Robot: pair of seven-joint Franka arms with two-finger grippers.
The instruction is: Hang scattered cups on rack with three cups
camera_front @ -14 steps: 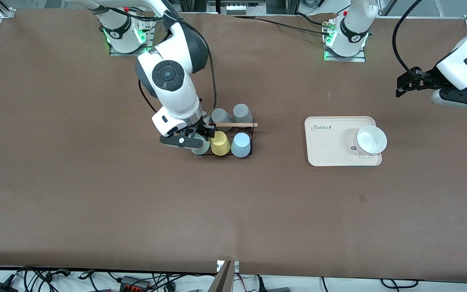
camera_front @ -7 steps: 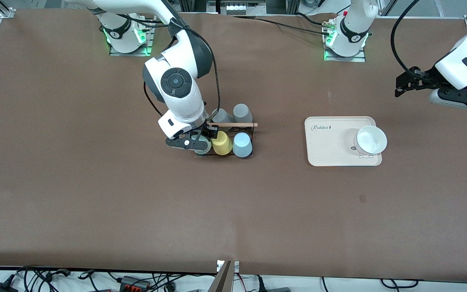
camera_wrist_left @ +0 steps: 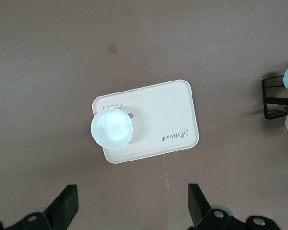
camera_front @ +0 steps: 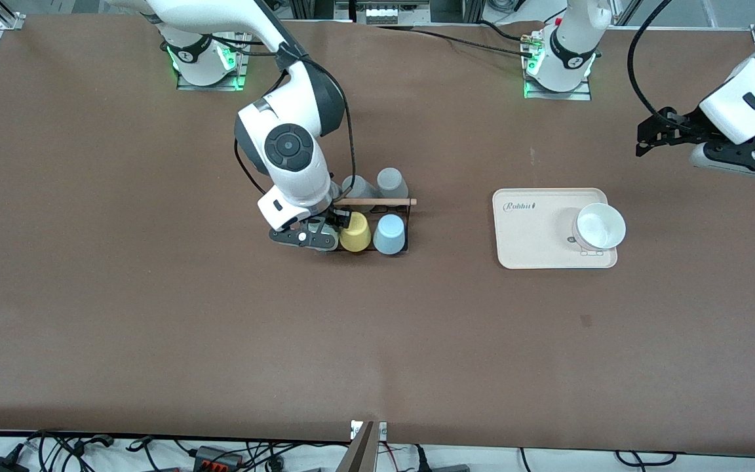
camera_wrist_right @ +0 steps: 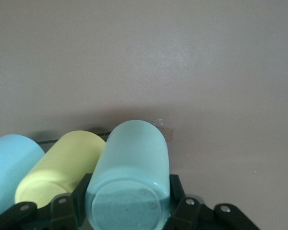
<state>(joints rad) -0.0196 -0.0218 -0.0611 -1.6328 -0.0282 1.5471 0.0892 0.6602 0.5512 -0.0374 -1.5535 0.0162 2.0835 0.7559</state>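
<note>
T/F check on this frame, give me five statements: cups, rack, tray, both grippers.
1. The right gripper is shut on the mint-green cup at the rack. True.
2. The yellow cup sits on the tray. False: it is on the rack, beside the light blue cup; the tray holds a white bowl.
3. The left gripper is open and holds nothing. True.
4. The left gripper is over the rack. False: it waits over bare table at the left arm's end.
5. The two grey cups are nearer the front camera than the yellow cup. False: they are farther.
</note>
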